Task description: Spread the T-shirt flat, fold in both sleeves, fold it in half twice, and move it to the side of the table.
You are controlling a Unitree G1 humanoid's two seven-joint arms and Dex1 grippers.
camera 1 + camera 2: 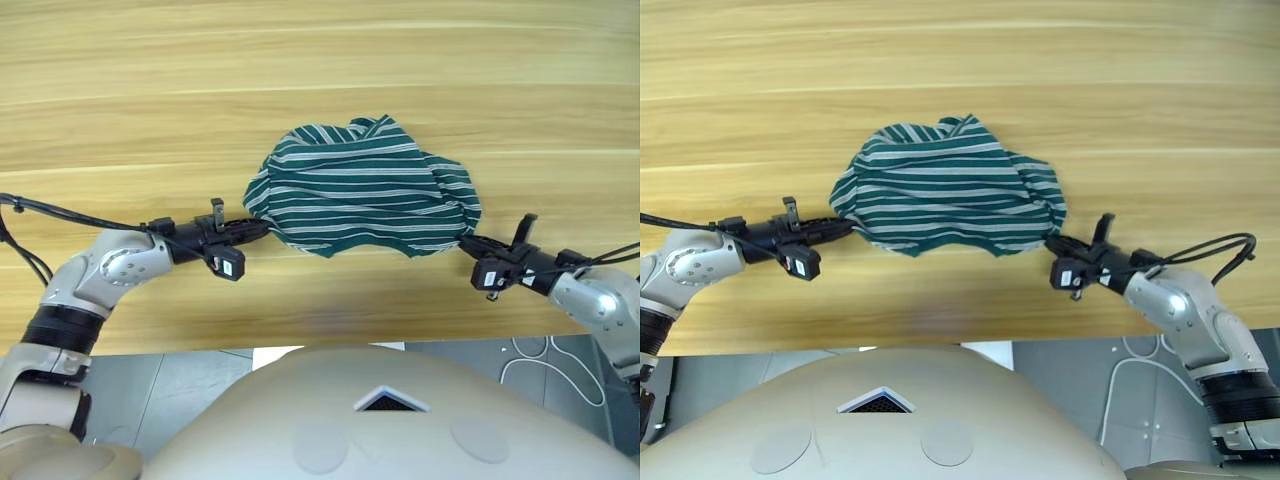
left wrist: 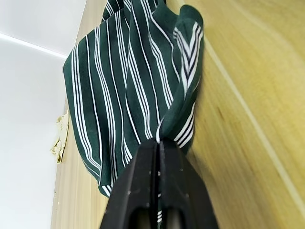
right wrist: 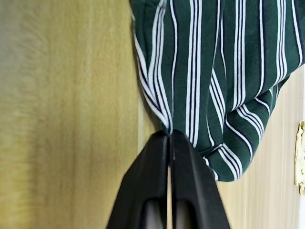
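From where I stand, the job looks barely begun. The green striped T-shirt [image 1: 365,190] lies in a rumpled, rounded heap on the wooden table [image 1: 300,60], a little right of the middle and close to the near edge. I can make out no sleeve laid out and no clean hem. The cloth is puffed and folded over itself, with what may be the neck opening poking up at the far side. Spreading it flat is, I judge, the step in hand. Folding in both sleeves, the two half folds and the move to the side of the table are all left to do. Both arms reach low over the near edge of the table, one from each side, with their forearms turned inward so the grippers point toward each other across the heap. The left gripper [image 1: 266,226] lies almost level with the tabletop and meets the near left edge of the shirt. In the left wrist view its jaws are pressed together on a pinch of striped fabric. The right gripper [image 1: 466,240] comes in from the right at a slight angle and meets the near right edge. Its jaws are likewise closed tight on a fold of cloth. With one edge held on each side, the arms seem placed to draw the shirt outward.
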